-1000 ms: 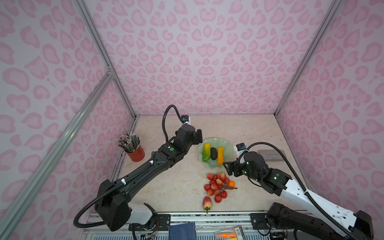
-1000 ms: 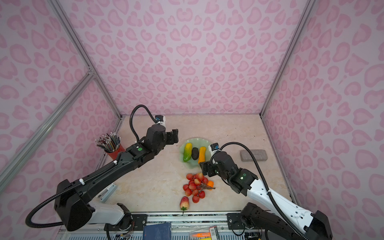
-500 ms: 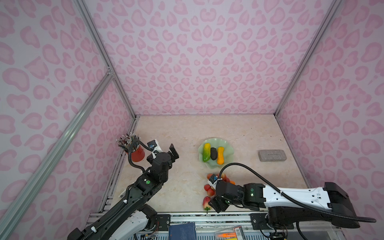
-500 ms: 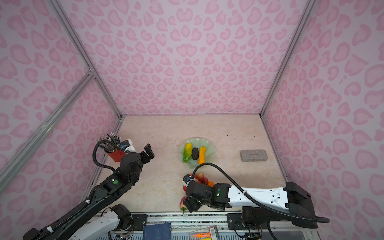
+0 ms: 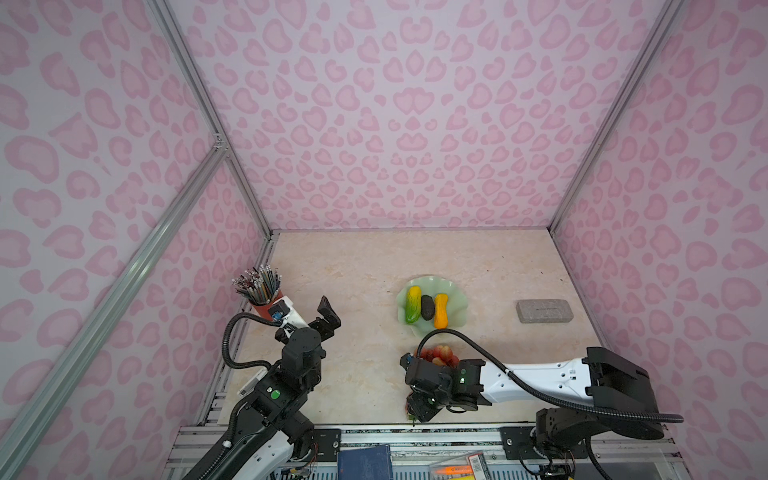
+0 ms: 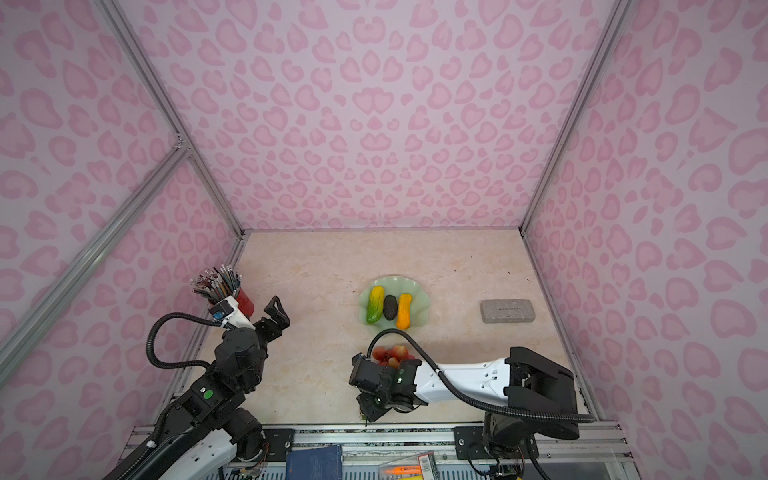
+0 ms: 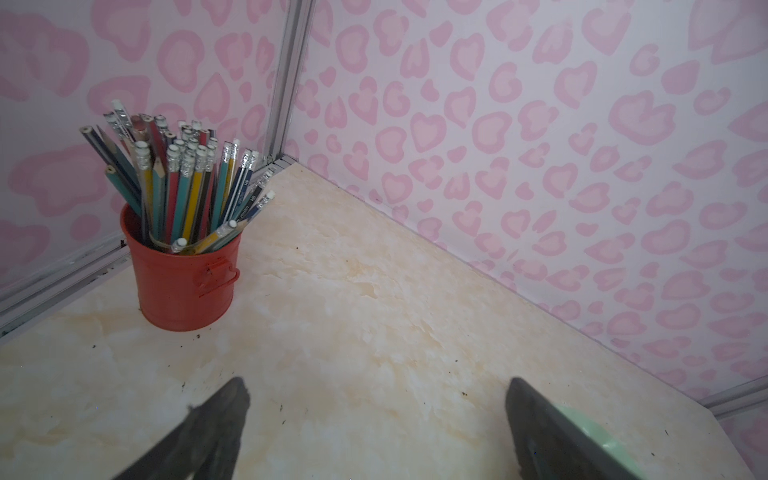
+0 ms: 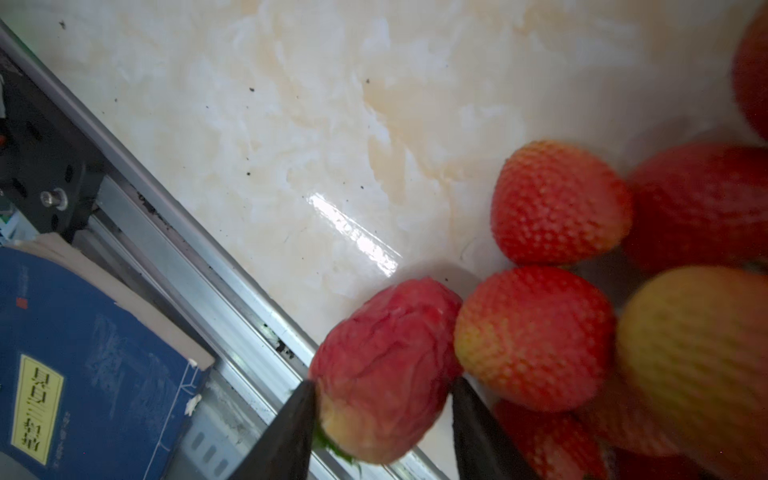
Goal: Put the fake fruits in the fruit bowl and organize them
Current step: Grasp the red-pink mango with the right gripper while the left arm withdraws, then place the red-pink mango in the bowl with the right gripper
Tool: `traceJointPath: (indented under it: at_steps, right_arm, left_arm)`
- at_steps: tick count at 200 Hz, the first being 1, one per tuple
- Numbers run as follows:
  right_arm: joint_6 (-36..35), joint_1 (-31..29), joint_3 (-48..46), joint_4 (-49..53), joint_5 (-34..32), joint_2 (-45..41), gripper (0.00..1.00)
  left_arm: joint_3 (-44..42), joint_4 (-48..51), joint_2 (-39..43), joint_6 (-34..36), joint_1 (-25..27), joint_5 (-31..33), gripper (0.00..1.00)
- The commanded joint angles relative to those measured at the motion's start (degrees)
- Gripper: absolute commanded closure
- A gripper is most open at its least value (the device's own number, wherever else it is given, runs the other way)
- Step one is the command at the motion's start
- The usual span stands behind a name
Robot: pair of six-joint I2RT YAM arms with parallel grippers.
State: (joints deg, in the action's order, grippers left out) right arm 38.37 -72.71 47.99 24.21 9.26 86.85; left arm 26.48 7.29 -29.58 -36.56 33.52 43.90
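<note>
right claw (image 8: 382, 382): was round the strawberry (image 8: 386, 332), 1 finger at each side near the leaf end; could not tell how firm any hold was.
left claw (image 5: 329, 312): stood wide open and empty, just beside the red cup (image 5: 266, 308), well apart from all fruit.
strawberry spot: lay at the front edge of the table (image 5: 353, 270), just beside the rail (image 8: 187, 257) and up against the berry bunch (image 8: 557, 203).
bowl (image 5: 457, 305): sat well apart from the strawberry, beyond the berry bunch; already held 3 in a row, the yellow-green fruit (image 5: 412, 304), the avocado (image 5: 427, 307) and the gourd (image 5: 441, 310).
risk 1: only the finger tips to pinch a rounded, glossy skin, so likely to slip out on the lift and roll onto the rail or off the table.
risk 2: pressed close to the bunch, so might have snagged a berry and dragged the bunch along.
risk 3: cable (image 5: 449, 332) arched near the bowl's near rim; might have brushed the gourd on a swing across.
risk 4: little bare room showed beside the gourd; dropped from high, probably would have bounced out or knocked the row askew.
</note>
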Motion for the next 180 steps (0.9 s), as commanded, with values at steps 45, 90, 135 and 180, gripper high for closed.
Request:
traceJointPath:
  at_steps: [45,90,135,180]
  right_arm:
    - [-3.7,1.8,2.3,1.5,4.4,4.7,0.68]
    - [-6.1,1.8,4.4,2.9,2.1,2.8,0.77]
    - [-12.8,4.2,11.5,9.5,-6.3,-2.4,0.78]
    - [-16.6,14.8,16.4,9.4,-14.6,-6.3,0.77]
  left_arm:
    - [-1.4,4.8,5.9,-1.1,-0.1,3.7,0.02]
    - [-1.9,5.2,6.9,-1.2,0.0,4.9,0.03]
    - [-1.3,4.9,5.4,-1.7,0.0,5.1,0.03]
    - [-1.2,4.9,4.5,-2.1,0.0,3.9,0.03]
